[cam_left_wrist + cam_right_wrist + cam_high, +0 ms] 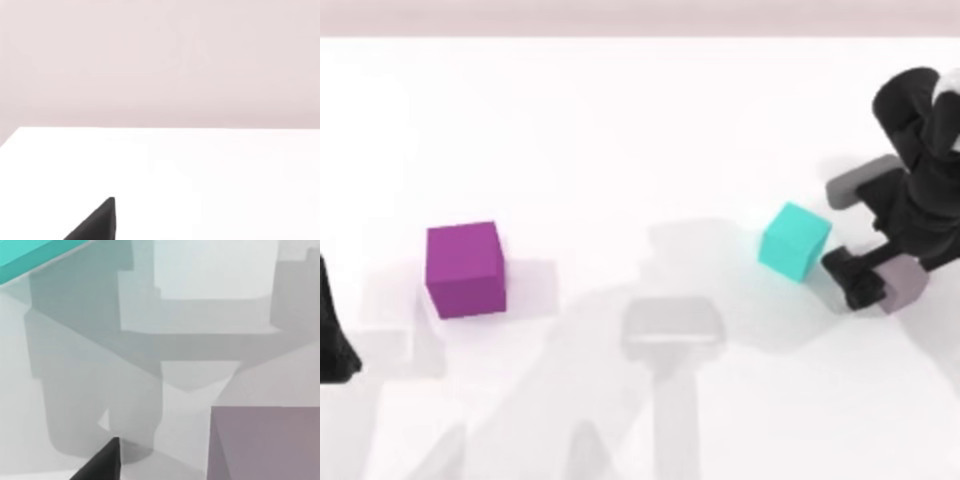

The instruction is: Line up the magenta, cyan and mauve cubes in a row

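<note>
Magenta cube point(466, 268) sits at table's point(620, 130) left side | cyan cube point(795, 240) right of centre, well apart from it | mauve cube point(903, 283) just beside cyan one, at right gripper point(865, 285), whose fingers are open around it; not clamped | left gripper point(335, 335) parked at left edge, finger state not visible

A glossy white table point(620, 130) carries soft grey shadows beneath a pale pinkish wall point(160, 60).
</note>
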Available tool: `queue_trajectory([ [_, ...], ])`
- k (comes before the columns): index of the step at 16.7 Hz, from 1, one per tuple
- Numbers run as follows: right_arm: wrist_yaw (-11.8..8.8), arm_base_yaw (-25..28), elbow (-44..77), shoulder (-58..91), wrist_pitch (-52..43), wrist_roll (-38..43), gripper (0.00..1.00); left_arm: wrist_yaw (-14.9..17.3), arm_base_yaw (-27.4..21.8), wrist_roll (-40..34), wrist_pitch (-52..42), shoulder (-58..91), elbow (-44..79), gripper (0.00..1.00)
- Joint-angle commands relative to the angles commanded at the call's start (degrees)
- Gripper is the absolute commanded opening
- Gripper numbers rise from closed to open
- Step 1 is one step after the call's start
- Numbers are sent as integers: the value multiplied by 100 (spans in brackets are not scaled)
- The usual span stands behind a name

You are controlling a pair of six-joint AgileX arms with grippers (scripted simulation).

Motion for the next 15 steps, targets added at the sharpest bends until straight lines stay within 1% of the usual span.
queue_trajectory([
  [1,0,0,0,0,0,0,100,0,0,0,0,0,0,100],
  [14,0,0,0,0,0,0,2,0,0,0,0,0,0,100],
  [15,0,0,0,0,0,0,0,0,0,0,0,0,0,100],
])
